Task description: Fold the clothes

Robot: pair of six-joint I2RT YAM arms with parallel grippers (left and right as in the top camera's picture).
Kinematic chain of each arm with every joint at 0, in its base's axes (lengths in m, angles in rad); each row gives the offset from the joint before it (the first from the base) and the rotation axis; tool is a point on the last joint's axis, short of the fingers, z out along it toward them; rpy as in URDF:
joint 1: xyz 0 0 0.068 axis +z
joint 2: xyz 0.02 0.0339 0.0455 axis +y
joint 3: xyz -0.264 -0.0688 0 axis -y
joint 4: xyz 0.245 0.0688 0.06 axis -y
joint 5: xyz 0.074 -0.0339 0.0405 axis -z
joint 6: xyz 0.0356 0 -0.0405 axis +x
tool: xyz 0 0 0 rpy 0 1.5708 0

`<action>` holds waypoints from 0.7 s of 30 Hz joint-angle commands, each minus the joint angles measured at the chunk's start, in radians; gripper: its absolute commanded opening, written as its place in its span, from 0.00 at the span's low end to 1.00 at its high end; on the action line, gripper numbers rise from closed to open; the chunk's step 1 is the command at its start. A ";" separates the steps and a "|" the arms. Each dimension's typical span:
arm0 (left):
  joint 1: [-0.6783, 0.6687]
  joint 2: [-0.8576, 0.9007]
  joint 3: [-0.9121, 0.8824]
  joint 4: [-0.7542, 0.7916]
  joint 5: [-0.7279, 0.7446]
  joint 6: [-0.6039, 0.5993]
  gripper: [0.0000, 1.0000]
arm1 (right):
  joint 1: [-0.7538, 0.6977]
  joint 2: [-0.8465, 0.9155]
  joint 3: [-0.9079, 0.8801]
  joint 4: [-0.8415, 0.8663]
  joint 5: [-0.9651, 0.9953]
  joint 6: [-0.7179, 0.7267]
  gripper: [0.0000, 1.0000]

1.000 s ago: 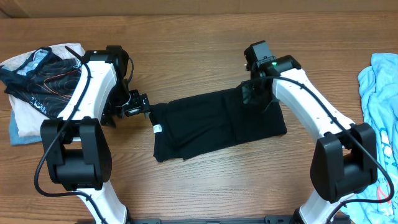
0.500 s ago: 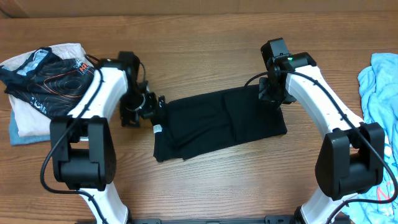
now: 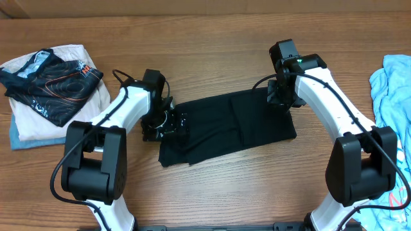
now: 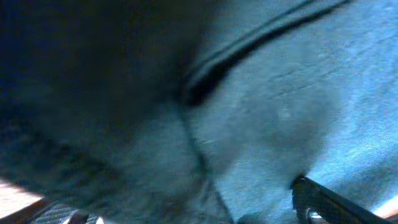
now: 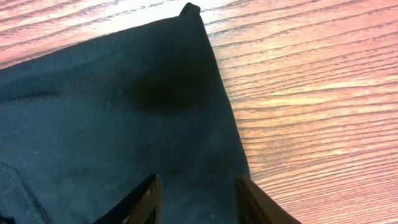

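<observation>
The clothes, a plain black T-shirt (image 3: 225,125), lie folded into a long band across the middle of the table. My left gripper (image 3: 173,123) is down on the shirt's left end, jaws spread wide. Dark fabric (image 4: 267,112) fills the left wrist view, with one fingertip (image 4: 311,199) showing at the lower right. My right gripper (image 3: 280,96) hovers over the shirt's upper right corner. In the right wrist view its jaws (image 5: 199,196) stand apart over flat cloth (image 5: 112,124), gripping nothing, and the shirt's corner points away from them.
At the far left is a pile with a black garment with orange lines (image 3: 51,86) on pale cloth (image 3: 32,119). A light blue garment (image 3: 392,96) lies at the right edge. Bare wood table (image 3: 212,51) surrounds the shirt.
My left gripper has moved right from beside the shirt onto its left end, covering the white tag. The right gripper shifted right early on, then held still.
</observation>
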 commanded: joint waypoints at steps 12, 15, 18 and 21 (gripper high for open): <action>0.027 0.031 -0.012 -0.105 -0.208 -0.035 0.04 | 0.003 -0.015 0.013 -0.019 0.010 0.009 0.41; 0.090 0.031 0.041 -0.173 -0.274 -0.035 0.04 | 0.003 -0.015 0.013 -0.018 0.010 0.009 0.41; 0.174 0.031 0.124 -0.238 -0.299 -0.031 0.04 | 0.003 -0.015 0.013 -0.019 0.010 0.009 0.41; 0.261 0.031 0.234 -0.309 -0.308 -0.008 0.04 | 0.003 -0.015 0.013 -0.019 0.010 0.009 0.41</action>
